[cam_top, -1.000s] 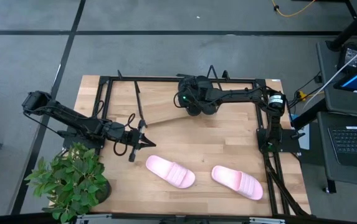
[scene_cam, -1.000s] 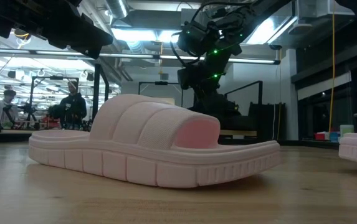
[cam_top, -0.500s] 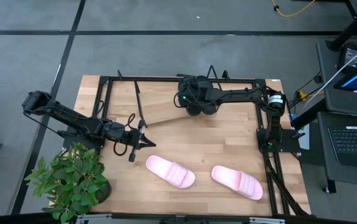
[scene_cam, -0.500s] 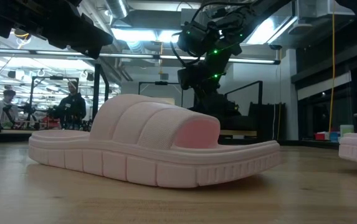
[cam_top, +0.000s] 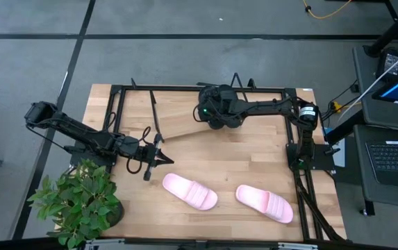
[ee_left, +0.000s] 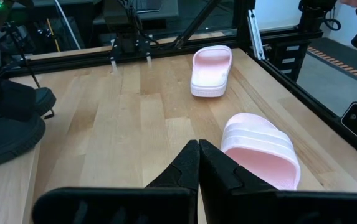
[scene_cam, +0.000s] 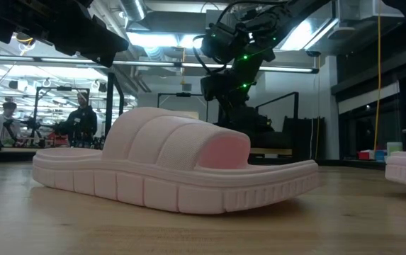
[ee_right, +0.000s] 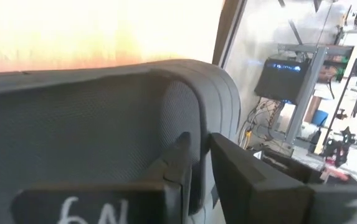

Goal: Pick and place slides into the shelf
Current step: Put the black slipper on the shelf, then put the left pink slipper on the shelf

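Matte black slide [ee_right: 91,124], wide strap pinched between the right gripper [ee_right: 197,165] fingers, sits upper centre of the high view over the slanted light-wood shelf [cam_top: 185,127]. Placing step; slide still held, jaws easing slightly versus a second ago, arm otherwise unmoved. Two pale pink slides [cam_top: 190,191] [cam_top: 264,203] wait lower centre, unchanged. Left gripper [cam_top: 162,159], pressed together and empty, hovers just beside the nearer pink one.

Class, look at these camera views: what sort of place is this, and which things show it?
Probably a robotics lab or workshop: a wooden table boxed in by a black metal frame, a laptop workstation beside it, and fluorescent ceiling lights over more benches behind.
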Controlling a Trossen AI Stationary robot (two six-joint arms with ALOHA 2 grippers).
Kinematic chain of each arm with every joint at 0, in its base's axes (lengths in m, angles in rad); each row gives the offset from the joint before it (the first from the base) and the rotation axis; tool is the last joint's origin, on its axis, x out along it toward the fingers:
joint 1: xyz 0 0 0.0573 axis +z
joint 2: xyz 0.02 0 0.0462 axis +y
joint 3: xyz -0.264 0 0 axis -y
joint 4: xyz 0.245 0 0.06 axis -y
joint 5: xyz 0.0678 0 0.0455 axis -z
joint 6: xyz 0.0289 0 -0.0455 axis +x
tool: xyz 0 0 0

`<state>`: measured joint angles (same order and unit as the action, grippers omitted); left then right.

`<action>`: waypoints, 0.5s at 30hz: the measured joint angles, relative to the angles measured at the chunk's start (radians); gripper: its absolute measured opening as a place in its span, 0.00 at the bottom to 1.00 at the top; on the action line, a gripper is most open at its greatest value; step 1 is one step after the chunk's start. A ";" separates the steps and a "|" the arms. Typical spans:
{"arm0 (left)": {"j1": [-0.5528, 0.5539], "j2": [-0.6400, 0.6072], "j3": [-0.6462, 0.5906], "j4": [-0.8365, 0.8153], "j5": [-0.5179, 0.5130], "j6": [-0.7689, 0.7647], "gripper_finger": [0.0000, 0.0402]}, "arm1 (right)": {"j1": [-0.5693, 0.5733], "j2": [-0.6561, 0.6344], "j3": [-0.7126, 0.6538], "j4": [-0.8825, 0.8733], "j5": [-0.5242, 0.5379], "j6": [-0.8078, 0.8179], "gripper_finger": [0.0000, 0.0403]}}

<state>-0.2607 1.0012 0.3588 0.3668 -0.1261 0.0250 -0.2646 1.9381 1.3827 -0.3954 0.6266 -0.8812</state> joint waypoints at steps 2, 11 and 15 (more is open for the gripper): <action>0.000 0.000 0.000 0.000 0.000 -0.007 0.00 | 0.000 0.000 0.000 0.000 0.000 0.015 0.16; 0.000 0.000 0.000 0.000 0.000 -0.024 0.00 | 0.020 0.000 0.000 -0.001 0.000 0.012 0.16; 0.000 0.000 0.000 0.000 0.000 -0.024 0.00 | 0.032 0.000 0.000 0.001 0.004 0.012 0.16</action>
<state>-0.2607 1.0012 0.3588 0.3669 -0.1261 0.0012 -0.2324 1.9381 1.3827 -0.3946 0.6307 -0.8688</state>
